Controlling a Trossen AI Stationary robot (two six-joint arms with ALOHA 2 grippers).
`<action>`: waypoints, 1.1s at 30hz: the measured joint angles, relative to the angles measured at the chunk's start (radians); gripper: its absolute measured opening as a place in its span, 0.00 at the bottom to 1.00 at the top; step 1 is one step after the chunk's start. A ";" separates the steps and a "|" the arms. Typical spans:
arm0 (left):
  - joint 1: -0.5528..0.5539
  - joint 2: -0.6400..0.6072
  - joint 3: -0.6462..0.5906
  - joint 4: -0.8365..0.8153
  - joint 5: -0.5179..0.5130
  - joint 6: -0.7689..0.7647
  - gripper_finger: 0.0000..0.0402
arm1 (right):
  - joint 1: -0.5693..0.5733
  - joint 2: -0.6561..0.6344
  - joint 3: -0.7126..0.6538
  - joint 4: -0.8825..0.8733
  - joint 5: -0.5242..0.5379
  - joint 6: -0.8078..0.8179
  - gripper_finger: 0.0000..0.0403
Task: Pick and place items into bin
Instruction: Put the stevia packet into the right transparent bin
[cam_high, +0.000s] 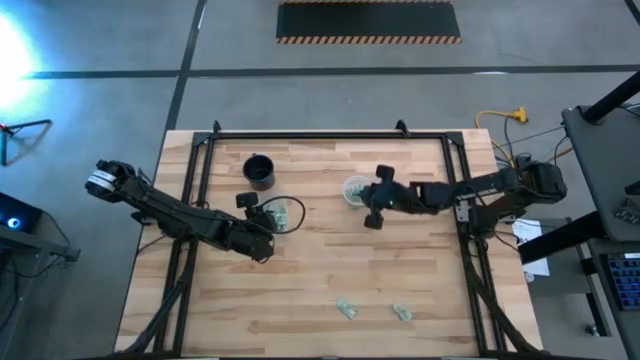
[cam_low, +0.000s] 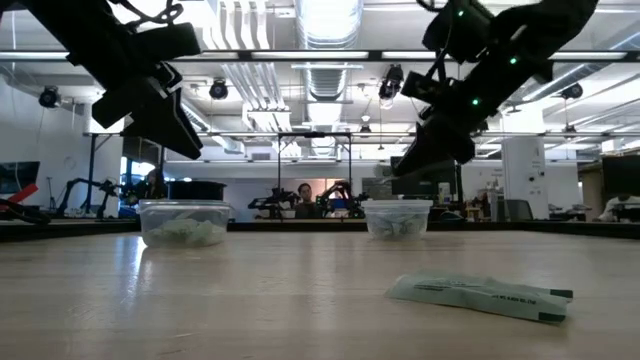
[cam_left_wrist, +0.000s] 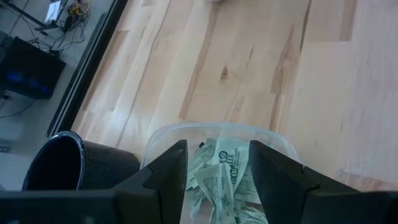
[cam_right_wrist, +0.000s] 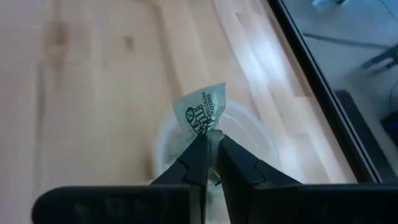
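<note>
My right gripper (cam_right_wrist: 211, 138) is shut on one item, a small green-and-white packet (cam_right_wrist: 202, 111), and hangs over a clear tub (cam_high: 353, 188) near the table's middle. My left gripper (cam_left_wrist: 217, 163) stands open above a second clear tub (cam_left_wrist: 280, 144), which holds several crumpled packets (cam_left_wrist: 219, 180). It touches nothing. Two more packets (cam_high: 347, 308) (cam_high: 402, 313) lie flat on the table near its front edge. In the low view one of them (cam_low: 480, 295) lies in the foreground, and both tubs (cam_low: 183, 222) (cam_low: 398, 218) rest on their bases. My right gripper pinches the packet by one end (cam_right_wrist: 209, 129) between its two fingertips. The fingers slant downward from the table's right side. The rest of the packet sticks out past the tips, lifted clear above the clear tub (cam_right_wrist: 249, 134).
A black cup (cam_high: 259, 171) stands upright at the far left of the board, just beyond the left tub (cam_high: 285, 213). Dark frame rails (cam_high: 330, 135) run along the table's far, left and right sides. Bare wood lies between the tubs and the front packets.
</note>
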 joint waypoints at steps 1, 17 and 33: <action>0.000 0.000 0.000 0.000 -0.001 0.000 0.39 | -0.019 0.001 0.001 0.002 -0.011 0.000 0.05; 0.000 0.000 -0.002 0.012 -0.005 0.001 0.39 | -0.089 0.002 -0.006 0.000 -0.061 0.003 0.30; 0.000 -0.001 -0.003 0.011 -0.005 -0.001 0.39 | 0.270 -0.158 -0.026 -0.107 -0.455 0.088 0.47</action>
